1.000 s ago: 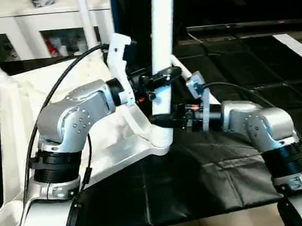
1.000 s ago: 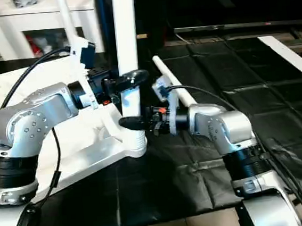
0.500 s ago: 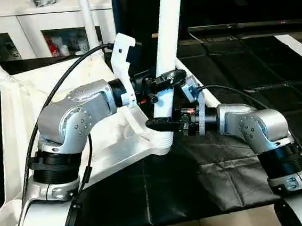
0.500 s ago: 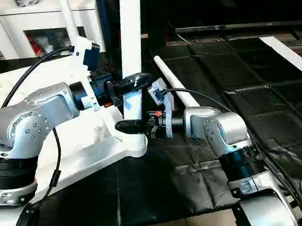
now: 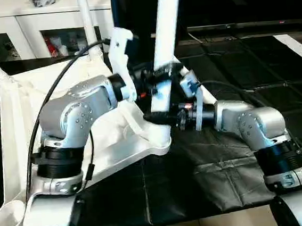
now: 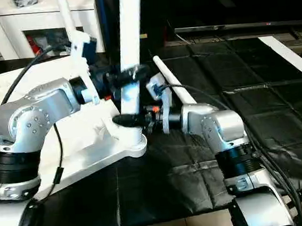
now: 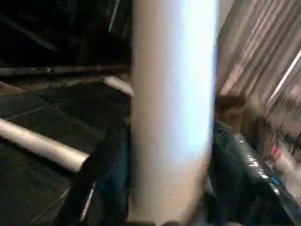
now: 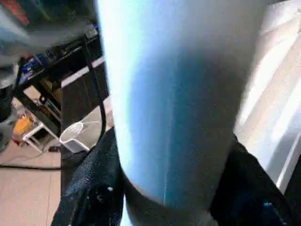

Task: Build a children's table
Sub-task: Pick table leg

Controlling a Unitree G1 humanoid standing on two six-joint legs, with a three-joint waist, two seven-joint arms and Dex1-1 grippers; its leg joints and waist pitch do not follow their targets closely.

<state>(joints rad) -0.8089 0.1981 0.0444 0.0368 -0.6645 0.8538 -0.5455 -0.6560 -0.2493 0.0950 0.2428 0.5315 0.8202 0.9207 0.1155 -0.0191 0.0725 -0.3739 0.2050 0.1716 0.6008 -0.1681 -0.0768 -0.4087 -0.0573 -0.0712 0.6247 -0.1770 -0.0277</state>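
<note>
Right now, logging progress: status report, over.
Left gripper, right gripper both clamped on upright leg. Leg foot in tabletop corner socket. Spare leg on mat behind.

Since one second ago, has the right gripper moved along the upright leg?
No. The right gripper has stayed at about the same height on the upright leg.

A black sheet [image 5: 210, 176] with a grid of creases covers the work surface. The white tabletop [image 5: 14, 137] lies on it upside down, its near corner socket [image 5: 159, 139] toward the middle. One loose white leg [image 6: 172, 87] lies on the sheet just beside it.
</note>
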